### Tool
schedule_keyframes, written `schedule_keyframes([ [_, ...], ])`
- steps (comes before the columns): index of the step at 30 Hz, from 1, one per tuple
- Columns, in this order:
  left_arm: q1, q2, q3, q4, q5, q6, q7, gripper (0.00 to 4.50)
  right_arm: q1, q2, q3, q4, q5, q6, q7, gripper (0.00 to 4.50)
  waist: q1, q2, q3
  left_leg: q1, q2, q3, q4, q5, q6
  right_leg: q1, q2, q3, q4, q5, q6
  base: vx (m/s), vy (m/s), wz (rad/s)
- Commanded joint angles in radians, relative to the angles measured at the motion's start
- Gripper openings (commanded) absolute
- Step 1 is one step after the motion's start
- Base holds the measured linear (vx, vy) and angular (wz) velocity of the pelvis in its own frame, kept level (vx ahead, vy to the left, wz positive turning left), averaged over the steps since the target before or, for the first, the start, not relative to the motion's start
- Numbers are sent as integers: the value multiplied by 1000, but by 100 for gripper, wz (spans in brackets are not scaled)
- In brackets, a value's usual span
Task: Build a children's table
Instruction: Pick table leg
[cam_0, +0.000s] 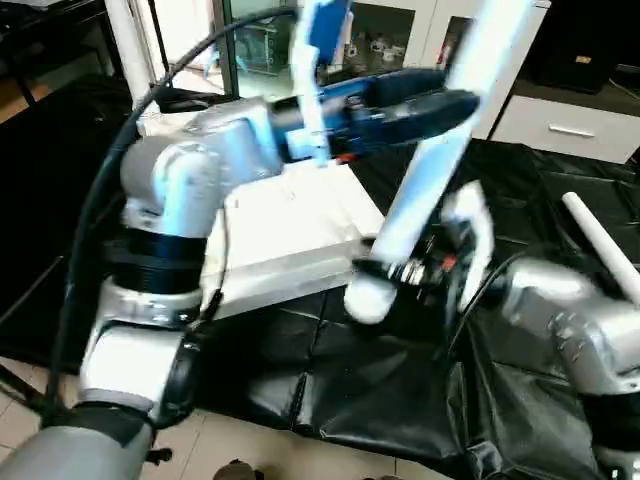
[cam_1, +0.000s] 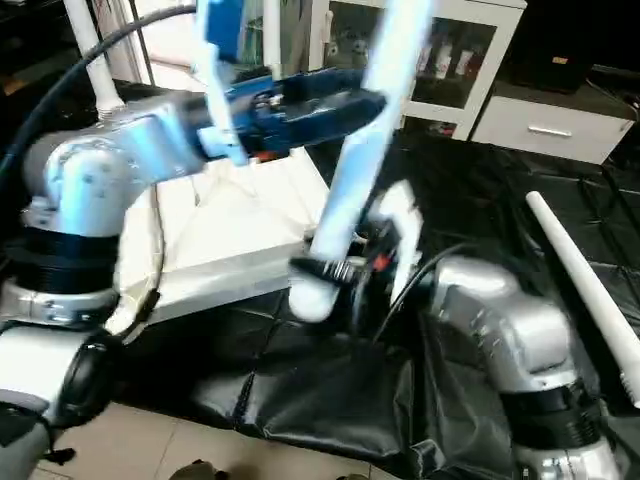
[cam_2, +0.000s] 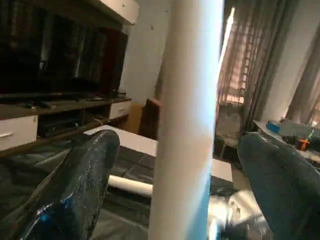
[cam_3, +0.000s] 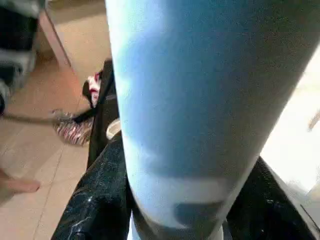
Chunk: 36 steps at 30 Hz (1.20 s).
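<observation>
You've got a leg up in the air, nearly upright and leaning a touch, its rounded lower end hanging just off the near corner of the tabletop, which lies flat on the black-sheeted table. Your right gripper is clenched on that leg low down, close to the rounded end; the right wrist view shows a dark finger hugging each side of the tube. Your left gripper is up high, and here its fingers stand apart with the tube running between them, not pressed against it as far as the left wrist view shows, so count that side as released. A second leg lies on the table off to your right, well apart from the top. A long, stiff, hollow-looking plastic tube like this should be light, but smooth and tapered, so I'd expect it to slip or swing if held by one end only. Best bet is a firm hold near the end going into the corner socket, with the other hand steadying further up. White cabinets stand behind the table.
</observation>
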Motion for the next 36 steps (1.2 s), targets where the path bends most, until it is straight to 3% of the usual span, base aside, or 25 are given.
schedule_keyframes([
  [1, 5, 19, 14, -16, -23, 28, -2, 427, -10, -10, -48, -9, 33, 7, -6, 188, -1, 4, -73, 17, 17, -2, -87, -226, -13, 56, -38, 14, -70, -300, -187, 0, 0, 0],
  [4, 20, 39, 26, -32, -29, 40, 1, 427, -14, -22, -78, -14, 37, 13, -13, 188, -2, 9, -72, 16, 16, -3, -89, -232, -21, 57, -38, 13, -70, -302, -186, 0, 0, 0],
  [11, 96, 97, 107, -95, -9, 9, 73, 427, 29, -106, -121, 3, -49, -15, -59, 188, -5, 12, -70, 16, 18, -3, -89, -234, -32, 58, -39, 14, -72, -321, -173, 0, 0, 0],
  [13, 193, 134, 139, -145, 117, -65, 227, 427, 79, -109, -152, -19, -127, -22, -187, 188, -5, 12, -70, 15, 20, -5, -91, -229, -36, 58, -39, 16, -74, -324, -162, 0, 0, 0],
  [14, 193, 134, 139, -145, 117, -65, 227, 427, 79, -109, -152, -19, -127, -22, -187, 188, -10, 6, -69, 13, 21, -4, -92, -224, -36, 57, -37, 16, -77, -322, -153, 0, 0, 0],
  [15, 273, 125, 142, -164, 245, -184, 346, 427, 87, -63, -182, -32, -160, -6, -317, 188, -13, 2, -71, 13, 14, -1, -91, -220, -33, 58, -33, 14, -77, -345, -134, 0, 0, 0],
  [16, 297, 113, 150, -168, 273, -219, 380, 427, 89, -48, -191, -36, -170, -3, -355, 188, -22, 4, -69, 10, 17, -1, -93, -207, -37, 56, -34, 14, -84, -356, -114, 0, 0, 0],
  [17, 378, 69, 165, -190, 337, -248, 508, 427, 101, 9, -213, -64, -172, 35, -460, 188, -27, -11, -75, 10, 14, 1, -90, -202, -37, 57, -33, 13, -84, -375, -98, 0, 0, 0],
  [18, 409, 60, 160, -202, 360, -258, 537, 427, 107, 27, -219, -78, -170, 40, -484, 188, -33, -12, -72, 10, 15, 1, -92, -206, -32, 53, -32, 13, -86, -393, -91, 0, 0, 0],
  [19, 455, 47, 143, -220, 388, -249, 576, 427, 117, 53, -219, -96, -196, 17, -524, 188, -30, -4, -73, 12, 17, -3, -93, -211, -32, 52, -35, 12, -83, -402, -86, 0, 0, 0],
  [20, 459, 47, 141, -222, 391, -249, 580, 427, 117, 55, -219, -97, -198, 14, -526, 188, -32, -3, -72, 12, 19, -2, -95, -216, -32, 46, -33, 14, -86, -405, -75, 0, 0, 0],
  [22, 570, 27, 76, -270, 488, -299, 664, 427, 139, 101, -221, -118, -221, -82, -550, 188, -34, -6, -72, 11, 21, -5, -98, -228, -27, 43, -33, 14, -86, -392, -63, 0, 0, 0],
  [24, 595, 25, 62, -274, 502, -323, 669, 427, 150, 105, -218, -124, -228, -110, -545, 188, -34, -6, -74, 14, 19, -3, -97, -235, -23, 42, -30, 14, -86, -383, -60, 0, 0, 0],
  [25, 656, -19, 61, -291, 504, -350, 703, 427, 188, 149, -252, -160, -158, -127, -539, 188, -32, 13, -72, 17, 19, -4, -97, -240, -25, 36, -28, 16, -86, -359, -65, 0, 0, 0],
  [26, 673, -34, 62, -296, 507, -366, 710, 427, 199, 165, -263, -173, -141, -125, -545, 188, -34, 4, -70, 13, 22, -2, -99, -251, -16, 40, -32, 17, -90, -330, -71, 0, 0, 0],
  [27, 691, -48, 56, -301, 523, -391, 721, 427, 211, 179, -270, -187, -137, -123, -557, 188, -34, 2, -70, 10, 21, -2, -99, -250, -14, 43, -30, 17, -88, -321, -73, 0, 0, 0],
  [30, 718, -36, 2, -307, 596, -433, 743, 427, 242, 188, -258, -198, -177, -131, -582, 188, -34, 3, -74, 10, 20, -3, -100, -221, -6, 45, -25, 17, -83, -267, -79, 0, 0, 0],
  [36, 755, -71, -46, -304, 625, -468, 771, 427, 295, 183, -186, -185, -280, -178, -610, 188, -47, -2, -65, 9, 15, -6, -103, -319, -24, 38, -29, 16, -102, -451, -24, 0, 0, 0],
])
